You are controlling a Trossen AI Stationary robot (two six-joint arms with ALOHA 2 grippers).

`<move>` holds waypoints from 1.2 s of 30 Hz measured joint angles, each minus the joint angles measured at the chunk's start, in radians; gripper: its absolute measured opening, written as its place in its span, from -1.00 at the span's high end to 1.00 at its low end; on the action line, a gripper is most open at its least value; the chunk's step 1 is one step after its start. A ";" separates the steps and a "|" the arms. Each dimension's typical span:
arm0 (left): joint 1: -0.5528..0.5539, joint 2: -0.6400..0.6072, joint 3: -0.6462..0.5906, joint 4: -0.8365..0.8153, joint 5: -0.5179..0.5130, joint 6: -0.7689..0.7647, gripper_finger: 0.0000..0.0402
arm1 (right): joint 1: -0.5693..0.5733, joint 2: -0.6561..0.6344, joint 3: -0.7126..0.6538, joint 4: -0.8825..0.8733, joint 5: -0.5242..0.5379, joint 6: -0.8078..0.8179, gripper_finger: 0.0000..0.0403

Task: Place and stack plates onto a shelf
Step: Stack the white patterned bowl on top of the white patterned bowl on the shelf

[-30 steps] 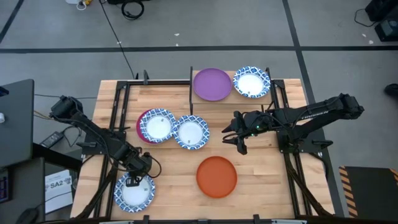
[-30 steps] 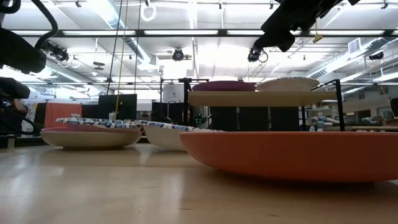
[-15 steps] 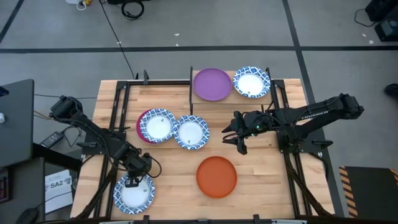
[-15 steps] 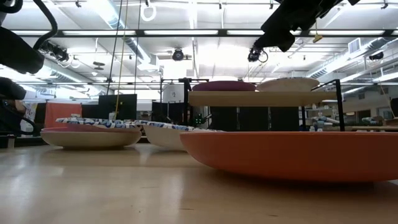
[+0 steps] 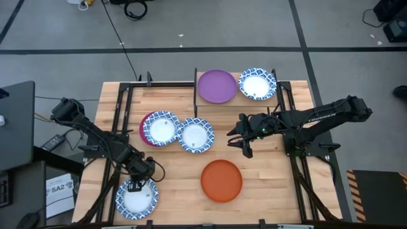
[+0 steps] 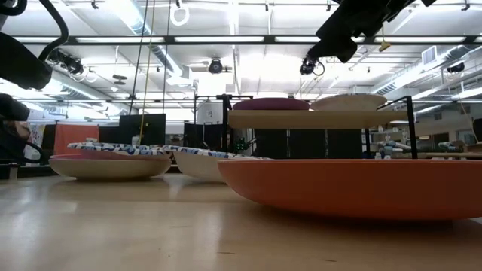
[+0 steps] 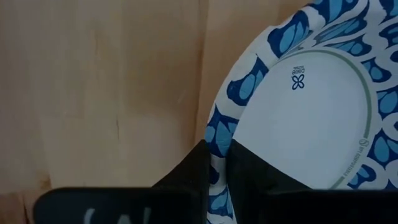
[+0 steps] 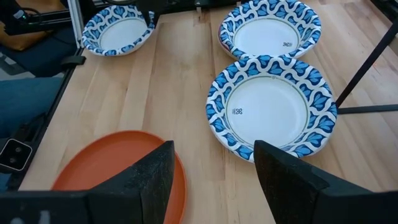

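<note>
My left gripper (image 5: pixel 135 185) is shut on a white plate with a blue patterned rim (image 5: pixel 137 198) near the table's near-left corner. My right gripper (image 5: pixel 245 144) hangs open above bare table, right of the middle plates; its wrist view looks between its fingers (image 8: pixel 214 180). A purple plate (image 5: pixel 217 86) and a blue-rimmed plate (image 5: pixel 257 84) sit on the shelf (image 6: pixel 301 119). A blue-rimmed plate (image 5: pixel 160 128) lies on the magenta plate (image 5: pixel 142 130), with another blue-rimmed plate (image 5: pixel 196 135) beside it. The orange plate (image 5: pixel 222 180) lies flat near the near edge. My left gripper has the blue-rimmed plate by its rim (image 7: pixel 219 146), on the plate's far edge (image 5: pixel 135 189). The rim is pinched between the two fingers, one finger (image 7: pixel 193 177) outside the plate and one (image 7: pixel 255 171) over its inside. The fingers point down from above. I cannot tell whether the plate is lifted.
Black metal frame rails run along the table's left (image 5: pixel 121 127) and right (image 5: pixel 294 146) sides. Bare wood lies between the orange plate and the left plate. A black shelf leg (image 5: pixel 195 95) stands far of the middle plates.
</note>
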 joint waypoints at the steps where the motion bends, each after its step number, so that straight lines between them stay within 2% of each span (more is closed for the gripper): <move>1: 0.000 0.000 0.000 0.002 0.000 0.000 0.75 | 0.000 0.000 0.000 0.000 0.000 0.000 -0.12; 6: 0.000 0.000 0.000 0.023 0.000 0.000 0.78 | 0.000 0.000 0.000 0.000 0.000 0.000 -0.12; 12: 0.000 0.000 0.000 0.029 0.002 -0.003 0.93 | 0.000 0.000 0.000 0.000 0.000 0.000 -0.12; 20: 0.018 0.000 0.038 0.024 0.014 0.009 0.93 | 0.000 0.000 0.000 0.000 0.000 0.000 -0.12; 30: 0.146 -0.007 0.134 0.011 0.076 0.107 0.94 | 0.000 0.000 0.000 0.039 0.000 0.003 -0.12; 36: 0.268 -0.007 0.209 -0.008 0.053 0.194 0.94 | 0.000 0.000 0.000 0.103 0.000 0.033 -0.12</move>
